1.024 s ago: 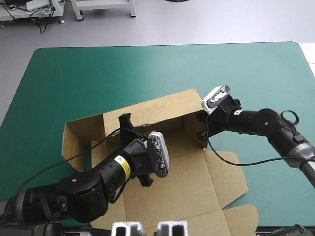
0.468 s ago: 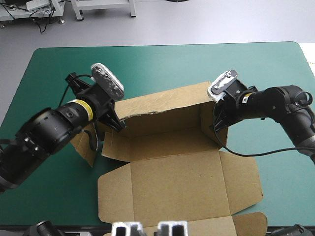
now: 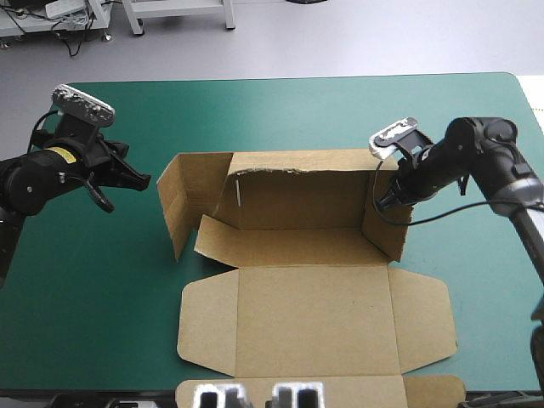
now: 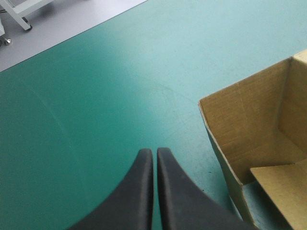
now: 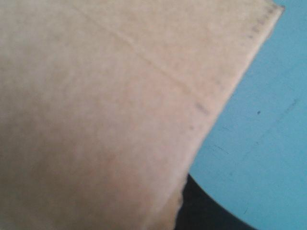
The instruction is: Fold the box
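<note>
Lengthwise the box runs left-right; left jaws closed, right jaws gripping it.

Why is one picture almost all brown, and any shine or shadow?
Right wrist view: the box sits right against the camera, hiding nearly everything. Left wrist view: a pale sheen lies on the teal-green cover ahead of the left gripper. High view: the box's walls look darker than its lid.
</note>
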`<state>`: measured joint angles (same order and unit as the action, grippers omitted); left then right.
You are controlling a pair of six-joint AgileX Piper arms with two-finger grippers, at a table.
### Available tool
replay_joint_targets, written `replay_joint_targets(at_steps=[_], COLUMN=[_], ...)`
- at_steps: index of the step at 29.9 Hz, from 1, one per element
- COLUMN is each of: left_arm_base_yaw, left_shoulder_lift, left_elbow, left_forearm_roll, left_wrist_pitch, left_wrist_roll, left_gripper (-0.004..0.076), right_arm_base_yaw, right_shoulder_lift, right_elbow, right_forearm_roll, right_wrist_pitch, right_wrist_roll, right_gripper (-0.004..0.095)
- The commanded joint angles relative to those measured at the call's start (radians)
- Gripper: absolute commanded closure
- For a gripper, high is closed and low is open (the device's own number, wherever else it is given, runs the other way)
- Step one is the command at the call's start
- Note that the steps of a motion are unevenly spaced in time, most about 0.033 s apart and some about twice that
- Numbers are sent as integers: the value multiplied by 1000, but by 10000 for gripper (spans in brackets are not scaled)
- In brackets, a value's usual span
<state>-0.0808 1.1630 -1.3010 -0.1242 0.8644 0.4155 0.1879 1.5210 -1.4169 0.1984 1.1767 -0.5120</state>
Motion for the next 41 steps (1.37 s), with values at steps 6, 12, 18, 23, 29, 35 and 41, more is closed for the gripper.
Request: replay_joint_targets(at_steps=[6,12,18,23,29,35,41], left_arm_base_yaw=[32,32,32,32,35,35,35], left_shoulder_lift=[-24,-23,-12,-3,-3,-10,-64], left_elbow=[-30,-30,-28,-6,26,26,26], left_forearm_roll=[-60,-38,-42,-49,-40,-40,-33], left_wrist_pitch=[-73,-74,-78,-97,-91,-41,-12], left_wrist_roll=[48,59,67,70,57,26,10], left_gripper=[710,710,710,710,710,710,710], right_arm_base_yaw=[-5,-5,-5,-5,-5,-5,-3], right_shoulder_lift=[254,390,440,438,378,417,497], right_elbow=[-348,-482,-527,-606,-614,-614,-614], right_forearm_roll=[24,58,124,101,80,86,96], right_wrist_pitch=[79,77,15,82,80,80,80], right_wrist_roll=[-45,-47,-44,8,48,59,74], right_gripper=[932,791,280,202,202,202,202])
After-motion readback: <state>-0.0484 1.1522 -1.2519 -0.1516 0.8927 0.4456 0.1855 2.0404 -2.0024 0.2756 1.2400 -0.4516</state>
